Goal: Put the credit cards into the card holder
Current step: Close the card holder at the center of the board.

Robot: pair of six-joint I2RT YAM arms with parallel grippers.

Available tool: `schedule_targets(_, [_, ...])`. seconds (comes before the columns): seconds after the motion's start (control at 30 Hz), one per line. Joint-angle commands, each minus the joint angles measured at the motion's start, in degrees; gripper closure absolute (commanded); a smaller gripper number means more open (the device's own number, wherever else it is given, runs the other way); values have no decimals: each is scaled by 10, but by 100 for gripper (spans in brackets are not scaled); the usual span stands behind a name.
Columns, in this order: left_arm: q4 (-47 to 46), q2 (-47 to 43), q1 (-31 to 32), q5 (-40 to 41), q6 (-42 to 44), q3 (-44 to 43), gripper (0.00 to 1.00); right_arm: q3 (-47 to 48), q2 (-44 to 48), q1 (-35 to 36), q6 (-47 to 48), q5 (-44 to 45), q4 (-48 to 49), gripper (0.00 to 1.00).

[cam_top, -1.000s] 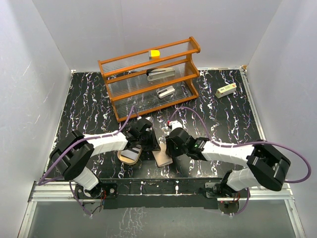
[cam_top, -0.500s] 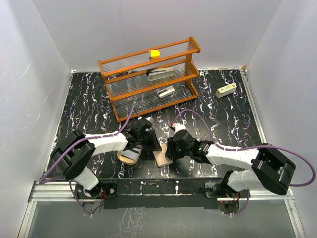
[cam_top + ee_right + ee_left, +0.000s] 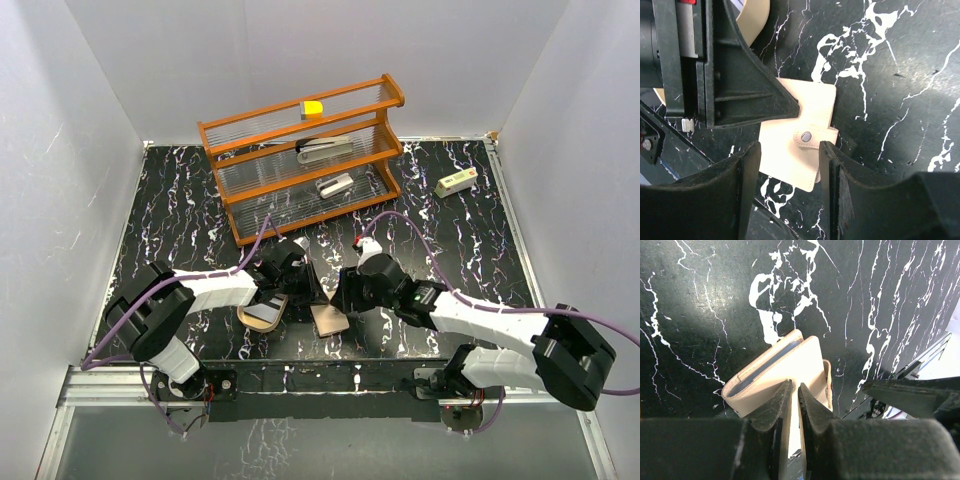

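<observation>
The card holder, an oval tan tray (image 3: pixel 248 319), lies near the table's front with a grey credit card (image 3: pixel 263 313) in it; its rim (image 3: pixel 752 15) also shows in the right wrist view. Right of it lies a square tan wallet (image 3: pixel 330 322) with a snap tab (image 3: pixel 806 136). A dark card edge (image 3: pixel 765 365) shows in the wallet's (image 3: pixel 807 357) slot. My left gripper (image 3: pixel 308 292) (image 3: pixel 795 386) is shut on the wallet's top cover (image 3: pixel 815 102). My right gripper (image 3: pixel 343 300) (image 3: pixel 789 145) is open, its jaws on either side of the tab and gripping nothing.
An orange rack (image 3: pixel 232 222) stands at the back, holding two grey stapler-like objects (image 3: pixel 325 150) (image 3: pixel 335 185) and a yellow block (image 3: pixel 313 108). A small white box (image 3: pixel 456 183) lies at the back right. The table's front rail (image 3: pixel 320 385) runs just in front of the wallet.
My right gripper has opened wider over the wallet and has risen a little. The left gripper has stayed put.
</observation>
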State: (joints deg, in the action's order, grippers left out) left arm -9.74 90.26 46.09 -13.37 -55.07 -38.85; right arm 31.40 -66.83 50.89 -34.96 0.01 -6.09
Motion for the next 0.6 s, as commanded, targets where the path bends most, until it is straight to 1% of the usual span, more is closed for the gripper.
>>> schedule_targets(0.0, [39,24,6,-1,8,19,90,17,3,-17,17,-2,16,51])
schedule_targets(0.13, [43,21,6,2,9,20,90,15,-18,-32,19,-16,30,55])
schedule_targets(0.33, [51,21,7,6,11,19,90,9,-49,-43,10,-61,70,57])
schedule_targets(0.43, [52,18,7,11,11,24,90,12,-56,-44,13,-73,74,64])
schedule_targets(0.57, [60,23,7,16,9,17,90,12,-76,-44,17,-87,86,69])
